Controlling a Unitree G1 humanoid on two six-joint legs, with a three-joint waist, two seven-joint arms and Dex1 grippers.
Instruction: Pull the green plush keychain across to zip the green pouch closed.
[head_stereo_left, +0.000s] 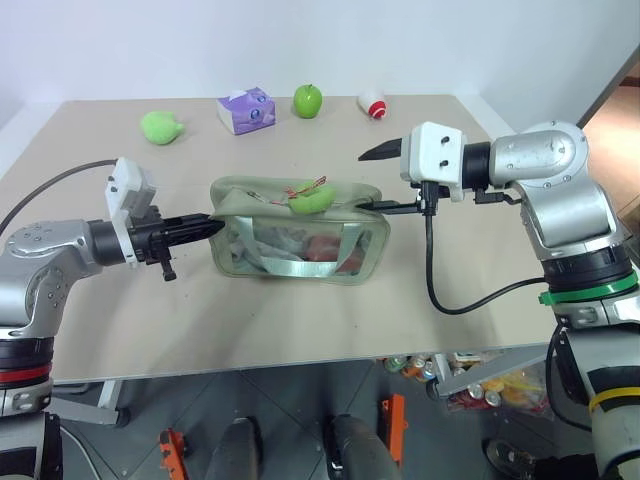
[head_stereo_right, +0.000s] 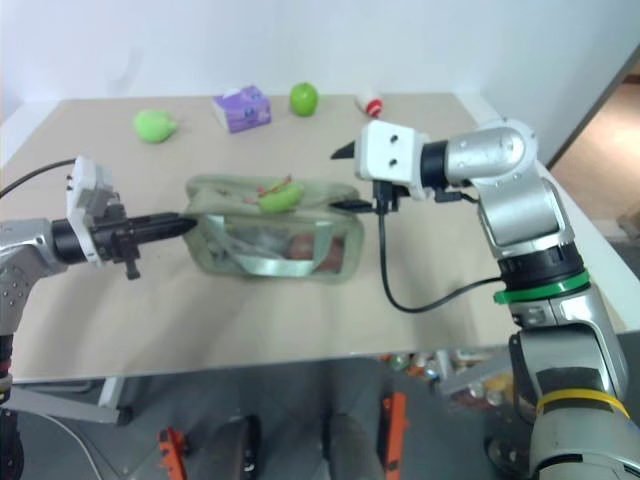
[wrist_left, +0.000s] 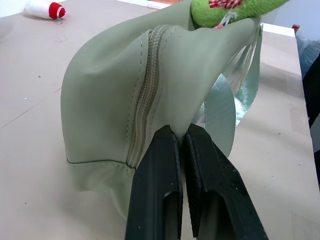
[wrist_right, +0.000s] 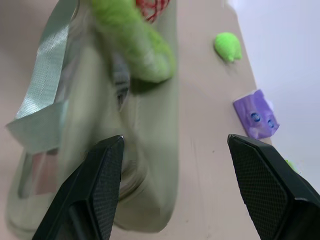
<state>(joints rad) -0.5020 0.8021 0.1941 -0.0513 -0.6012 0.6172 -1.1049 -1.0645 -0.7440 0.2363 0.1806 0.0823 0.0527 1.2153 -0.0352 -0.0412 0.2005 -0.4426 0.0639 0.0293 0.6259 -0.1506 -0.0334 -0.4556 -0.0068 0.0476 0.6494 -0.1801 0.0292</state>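
The green pouch (head_stereo_left: 300, 245) lies in the middle of the table, its clear side showing things inside. The green plush keychain (head_stereo_left: 312, 199) rests on top of it, near the middle of the zipper line. My left gripper (head_stereo_left: 215, 225) is shut on the fabric at the pouch's left end; in the left wrist view the fingertips (wrist_left: 170, 137) pinch the cloth beside the zipper (wrist_left: 145, 95). My right gripper (head_stereo_left: 378, 180) hovers open at the pouch's right end, with nothing between its fingers. In the right wrist view the keychain (wrist_right: 135, 45) lies ahead of the wide-spread right gripper (wrist_right: 175, 140).
At the back of the table (head_stereo_left: 300, 330) sit a pear-shaped lime lump (head_stereo_left: 161, 127), a purple tissue pack (head_stereo_left: 246, 110), a green apple (head_stereo_left: 307, 100) and a small red-and-white object (head_stereo_left: 373, 104). A black cable (head_stereo_left: 430, 270) hangs from my right wrist beside the pouch.
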